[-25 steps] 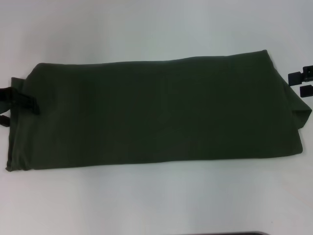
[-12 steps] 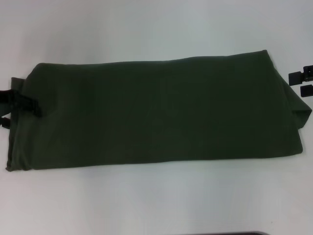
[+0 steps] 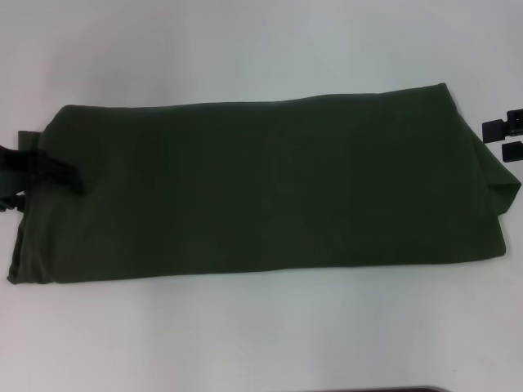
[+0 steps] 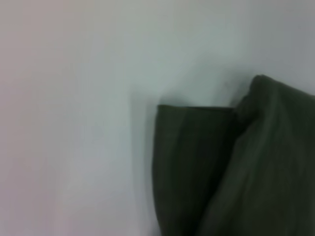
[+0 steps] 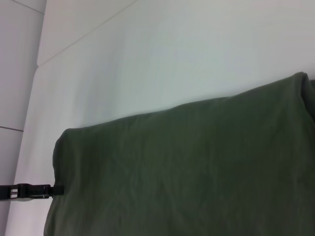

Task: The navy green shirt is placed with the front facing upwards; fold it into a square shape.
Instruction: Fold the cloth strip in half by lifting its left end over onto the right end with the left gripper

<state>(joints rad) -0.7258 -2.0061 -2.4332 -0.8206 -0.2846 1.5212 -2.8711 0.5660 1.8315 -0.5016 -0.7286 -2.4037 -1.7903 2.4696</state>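
so the navy green shirt (image 3: 270,184) lies flat on the white table (image 3: 261,41), folded into a long band. its long side runs from the robot's left to its right, and the right end sits a bit farther from the robot than the left end, so the band is tilted a little. only plain green cloth shows on top. no letters can be seen. at the right end a lower layer of cloth sticks out past the top layer. at the left end a small bit of cloth also peeks out by the far corner.

the left gripper (image 3: 33,175) is at the left end of the shirt. one dark finger (image 3: 53,171) lies on top of the cloth there, and another dark bit shows just below it at the edge. it looks like it is open at the left edge of the shirt. the right wrist view shows that gripper far off, touching the same end.

the right gripper (image 3: 504,139) is just beside the right end of the shirt, near the far corner, and it is not touching the cloth. its two dark tips sit apart with a gap between them, so its jaws are spread.
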